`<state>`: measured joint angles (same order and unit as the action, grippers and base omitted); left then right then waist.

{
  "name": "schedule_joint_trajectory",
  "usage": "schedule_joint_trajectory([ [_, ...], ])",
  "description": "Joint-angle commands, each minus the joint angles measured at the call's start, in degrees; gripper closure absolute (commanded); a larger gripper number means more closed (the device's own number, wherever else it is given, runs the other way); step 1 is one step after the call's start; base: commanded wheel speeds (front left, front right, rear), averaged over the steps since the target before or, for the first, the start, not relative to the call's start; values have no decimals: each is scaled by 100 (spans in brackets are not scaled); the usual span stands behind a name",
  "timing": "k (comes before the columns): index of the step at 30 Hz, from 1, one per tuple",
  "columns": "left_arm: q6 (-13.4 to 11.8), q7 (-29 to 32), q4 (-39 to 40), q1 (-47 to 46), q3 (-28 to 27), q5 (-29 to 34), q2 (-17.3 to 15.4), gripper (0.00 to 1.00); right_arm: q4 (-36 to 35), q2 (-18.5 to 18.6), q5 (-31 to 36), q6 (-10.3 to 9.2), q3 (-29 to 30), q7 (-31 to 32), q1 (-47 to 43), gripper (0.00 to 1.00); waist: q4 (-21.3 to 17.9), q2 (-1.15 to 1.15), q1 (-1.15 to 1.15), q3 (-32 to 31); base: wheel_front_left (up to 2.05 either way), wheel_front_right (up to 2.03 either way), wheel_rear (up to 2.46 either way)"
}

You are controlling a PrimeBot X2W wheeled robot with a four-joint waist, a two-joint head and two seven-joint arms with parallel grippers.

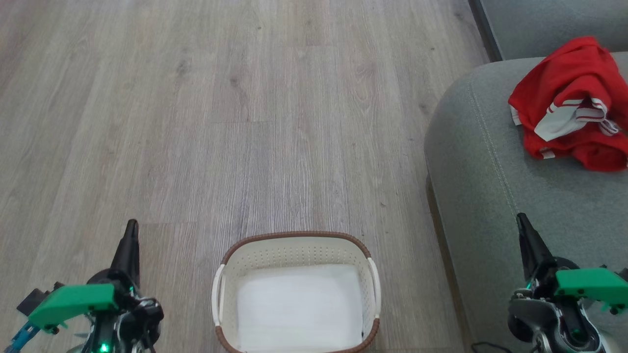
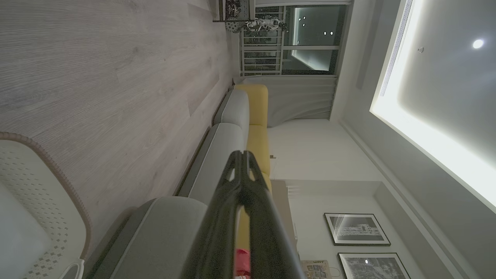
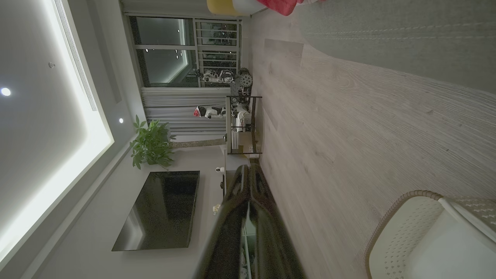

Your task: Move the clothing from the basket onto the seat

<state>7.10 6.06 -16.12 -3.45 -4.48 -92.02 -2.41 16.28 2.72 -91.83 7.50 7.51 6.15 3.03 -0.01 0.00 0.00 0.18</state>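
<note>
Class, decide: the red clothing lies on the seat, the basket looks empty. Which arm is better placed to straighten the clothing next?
Probably the right: the right gripper, shut, hangs over the seat below the clothing in the head view; the left gripper sits across the basket, over floor.

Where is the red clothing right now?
In the head view the red clothing lies bunched on the grey seat at the upper right, ahead of the right gripper and apart from the basket on the floor at bottom centre.
</note>
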Motion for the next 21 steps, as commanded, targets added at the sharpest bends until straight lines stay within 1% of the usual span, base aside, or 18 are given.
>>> schedule_joint_trajectory([
  [1, 38, 45, 206, -275, -207, -12, -47, 100, -225, 16, -34, -1, -99, 34, 315, 100, 1, 0, 0, 0, 0, 0, 0],
  [21, 38, 45, 206, -275, -206, -13, -47, 100, -225, 16, -34, -1, -99, 34, 315, 100, 1, 0, 0, 0, 0, 0, 0],
])
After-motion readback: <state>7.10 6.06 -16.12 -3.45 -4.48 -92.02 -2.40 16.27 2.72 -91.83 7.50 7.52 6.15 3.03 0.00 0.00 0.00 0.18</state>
